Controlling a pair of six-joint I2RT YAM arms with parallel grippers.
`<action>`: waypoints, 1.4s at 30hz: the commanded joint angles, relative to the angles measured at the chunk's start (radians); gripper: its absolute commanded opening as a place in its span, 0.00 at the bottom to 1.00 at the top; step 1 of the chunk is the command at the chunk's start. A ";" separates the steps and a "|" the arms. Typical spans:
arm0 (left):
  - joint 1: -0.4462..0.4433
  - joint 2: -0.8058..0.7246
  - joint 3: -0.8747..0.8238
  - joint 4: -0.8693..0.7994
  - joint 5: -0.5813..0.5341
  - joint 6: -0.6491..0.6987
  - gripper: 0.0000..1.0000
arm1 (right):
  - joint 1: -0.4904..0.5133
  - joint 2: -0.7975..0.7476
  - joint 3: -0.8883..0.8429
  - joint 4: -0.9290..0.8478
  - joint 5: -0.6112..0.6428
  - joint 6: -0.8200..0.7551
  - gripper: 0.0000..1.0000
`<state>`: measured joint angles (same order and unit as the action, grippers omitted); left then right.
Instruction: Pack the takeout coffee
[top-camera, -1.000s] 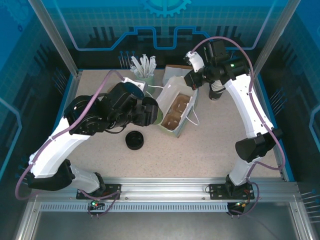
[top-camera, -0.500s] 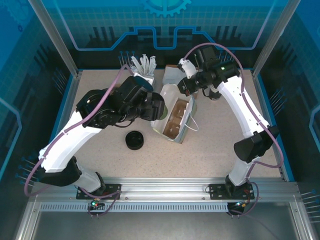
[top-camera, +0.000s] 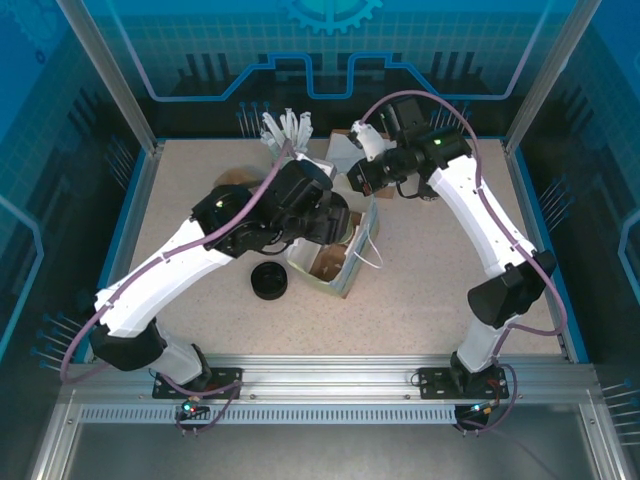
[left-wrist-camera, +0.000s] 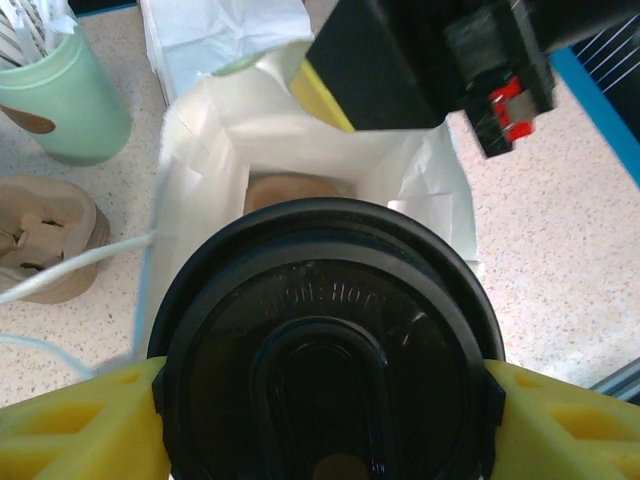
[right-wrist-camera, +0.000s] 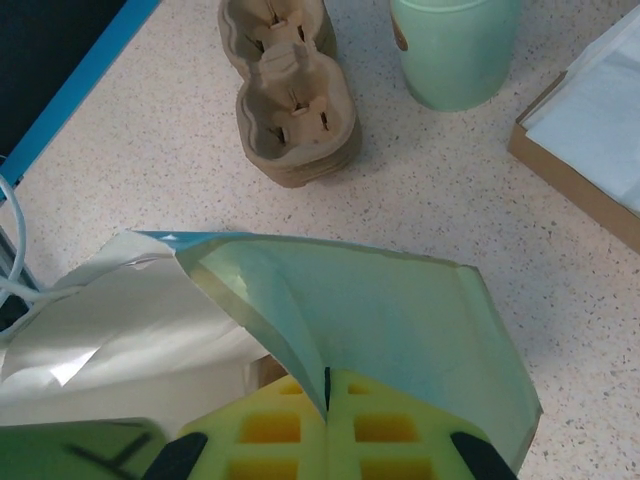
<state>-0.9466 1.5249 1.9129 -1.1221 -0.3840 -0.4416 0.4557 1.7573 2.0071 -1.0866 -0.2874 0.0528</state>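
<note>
The takeout coffee (left-wrist-camera: 325, 350), likely soft-walled, is clasped at its stiffer lid rim by the left gripper (left-wrist-camera: 322, 420); the bag (right-wrist-camera: 400, 320) is pinched by the right gripper (right-wrist-camera: 326, 425).

A speckled beige surface (top-camera: 430, 290) lies inside a booth, with blue trim (top-camera: 133, 205) along its sides. Behind it rise translucent blue panels (top-camera: 200, 50) printed with circuit lines and a gear, framed by slanted metal posts (top-camera: 105, 75). A ribbed aluminium rail (top-camera: 330, 372) runs along the near edge. The light is even.
</note>
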 joint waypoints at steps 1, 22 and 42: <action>0.013 -0.017 -0.051 0.073 0.015 0.012 0.70 | 0.025 -0.041 -0.022 0.026 -0.023 0.013 0.00; 0.066 -0.054 -0.387 0.421 0.022 0.051 0.67 | 0.071 -0.121 -0.148 0.134 -0.064 0.037 0.00; 0.041 -0.129 -0.554 0.489 -0.007 0.040 0.67 | 0.078 -0.160 -0.169 0.138 -0.083 0.064 0.00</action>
<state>-0.8940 1.4246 1.3754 -0.6590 -0.3702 -0.4088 0.5247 1.6249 1.8431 -0.9562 -0.3511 0.1162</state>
